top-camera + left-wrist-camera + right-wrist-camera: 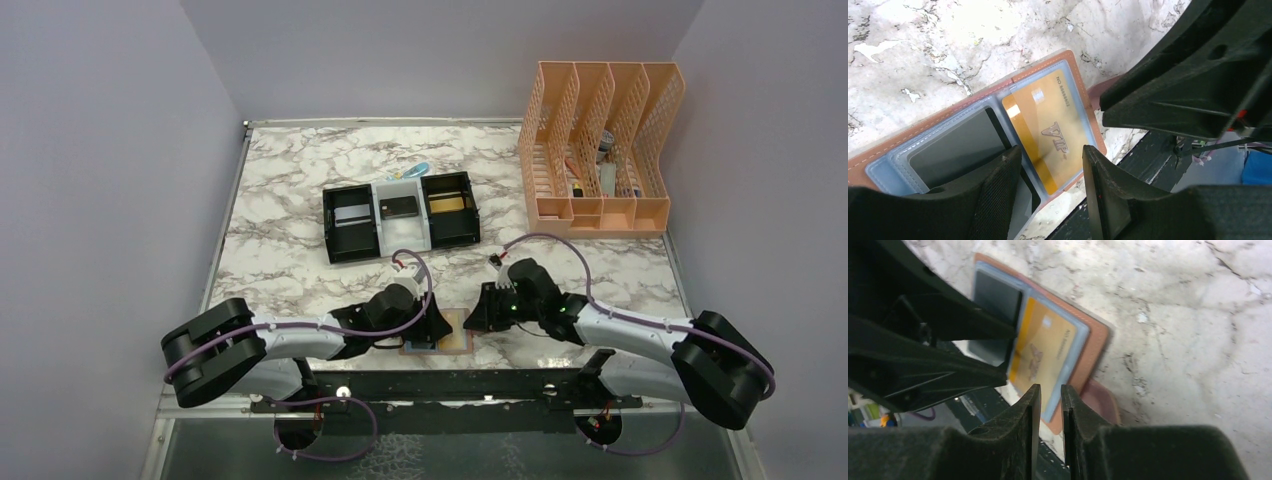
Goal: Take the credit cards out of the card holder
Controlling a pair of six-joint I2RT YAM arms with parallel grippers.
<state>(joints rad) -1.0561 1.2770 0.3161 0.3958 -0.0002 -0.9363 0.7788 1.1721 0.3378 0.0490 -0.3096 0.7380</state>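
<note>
At the tabletop's 6 o'clock edge, the open tan leather card holder shows a gold plastic card running 12-to-6 beneath our spread left hand, with our nearly closed right hand at its 3 o'clock.

In the left wrist view, at the centre of the frame, a gold card sits in a pocket of the open card holder. Large slanted letters on the card read "VIP". Small dark print along its upper right edge reads "NO", then a row of digits, mostly eights; the last ones are unclear. In the right wrist view the card's print is too blurred to read.
</note>
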